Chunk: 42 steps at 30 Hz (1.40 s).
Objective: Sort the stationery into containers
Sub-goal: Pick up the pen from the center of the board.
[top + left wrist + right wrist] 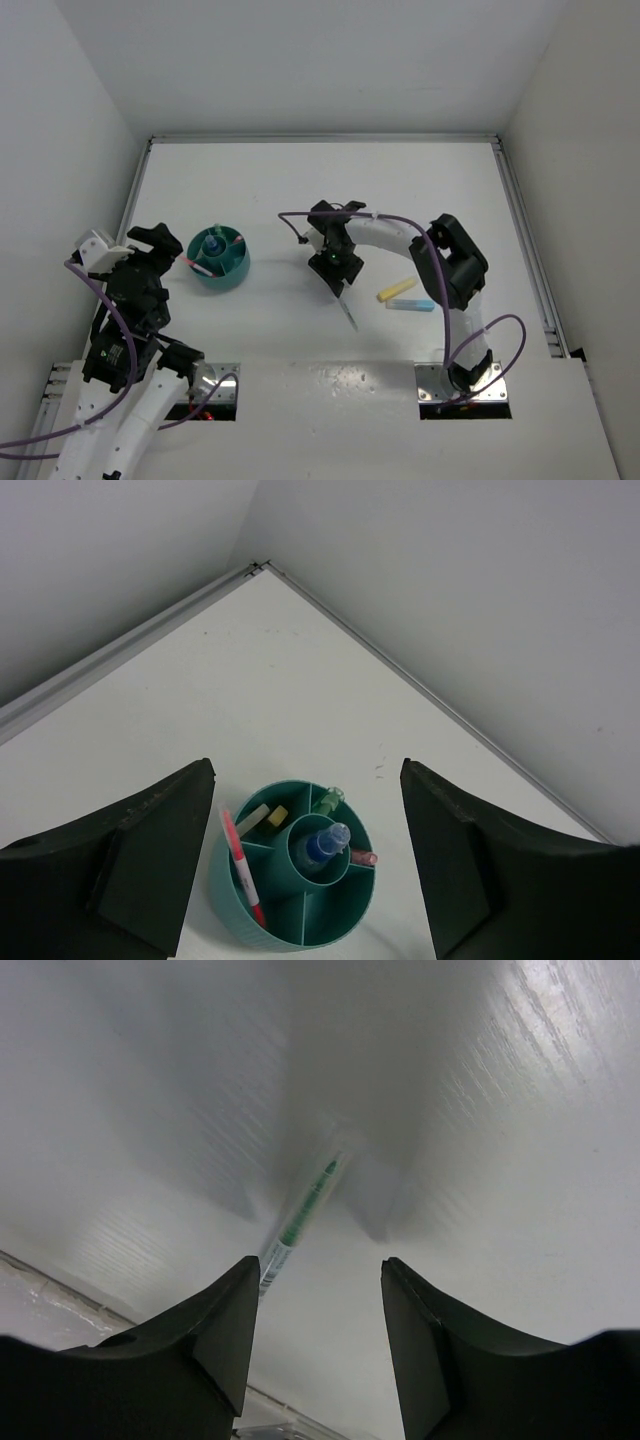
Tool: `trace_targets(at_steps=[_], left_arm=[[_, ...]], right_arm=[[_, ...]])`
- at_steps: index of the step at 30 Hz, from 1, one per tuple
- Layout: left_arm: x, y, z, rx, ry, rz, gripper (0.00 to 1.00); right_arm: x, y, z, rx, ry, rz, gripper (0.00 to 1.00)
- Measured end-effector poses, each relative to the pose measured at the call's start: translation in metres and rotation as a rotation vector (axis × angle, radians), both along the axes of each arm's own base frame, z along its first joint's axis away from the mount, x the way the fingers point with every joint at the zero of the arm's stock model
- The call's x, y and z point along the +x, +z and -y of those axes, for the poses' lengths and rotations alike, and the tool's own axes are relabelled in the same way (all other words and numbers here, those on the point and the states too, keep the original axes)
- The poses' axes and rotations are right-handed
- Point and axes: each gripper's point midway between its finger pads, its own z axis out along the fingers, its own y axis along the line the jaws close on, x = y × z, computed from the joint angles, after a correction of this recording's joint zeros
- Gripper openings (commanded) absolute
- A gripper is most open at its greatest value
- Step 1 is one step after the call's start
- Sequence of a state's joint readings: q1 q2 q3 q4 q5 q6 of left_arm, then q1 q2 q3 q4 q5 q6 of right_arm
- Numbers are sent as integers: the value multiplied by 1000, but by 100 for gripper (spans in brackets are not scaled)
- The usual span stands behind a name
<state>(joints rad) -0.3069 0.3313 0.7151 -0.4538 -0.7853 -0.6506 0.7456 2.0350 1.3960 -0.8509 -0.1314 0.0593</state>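
Showing the right gripper hanging spread and empty over the thin green pen, lying mid-frame, running lower left to upper right, sitting slightly toward frame left.

I am seeing bright, even overhead light washing the white table, with only faint, soft-edged shadows lying on it. On the right wrist view, glare is streaking the surface and the green pen is blurring inside a grey shadow; the left wrist view is looking sharp.

Organiser left of pen and markers
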Motion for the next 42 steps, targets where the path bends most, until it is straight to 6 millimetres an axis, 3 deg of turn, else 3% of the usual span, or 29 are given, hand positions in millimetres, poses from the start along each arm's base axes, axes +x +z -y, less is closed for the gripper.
trace_targets(at_steps=[9,14,18,27,30,34,37,38,40,42], left_arm=[[0,0,0,3,-1,-1,81],[0,0,0,3,-1,-2,81],[0,0,0,3,-1,-2,81],[0,0,0,3,-1,-2,81],[0,0,0,3,-1,-2,81],[0,0,0,3,-1,-2,81],[0,0,0,3,-2,-2,81],[0,0,0,3,-2,-2,81],[0,0,0,3,-1,-2,81],[0,0,0,3,-1,-2,81]], right_arm=[[-8,-14,-2,-12,-27,-67,43],[-6,-16,-2,-28,-43,-53,14],[-4,-18,1,-48,-55,-41,7],[-3,-19,3,-74,-57,-17,14],[-2,-19,3,-82,-46,-7,0],[-2,-16,-1,-57,-14,-19,0],[6,-3,-25,59,54,-30,0],[16,10,-42,133,88,-5,0],[40,43,-80,300,167,92,0],[61,91,-119,483,257,230,0]])
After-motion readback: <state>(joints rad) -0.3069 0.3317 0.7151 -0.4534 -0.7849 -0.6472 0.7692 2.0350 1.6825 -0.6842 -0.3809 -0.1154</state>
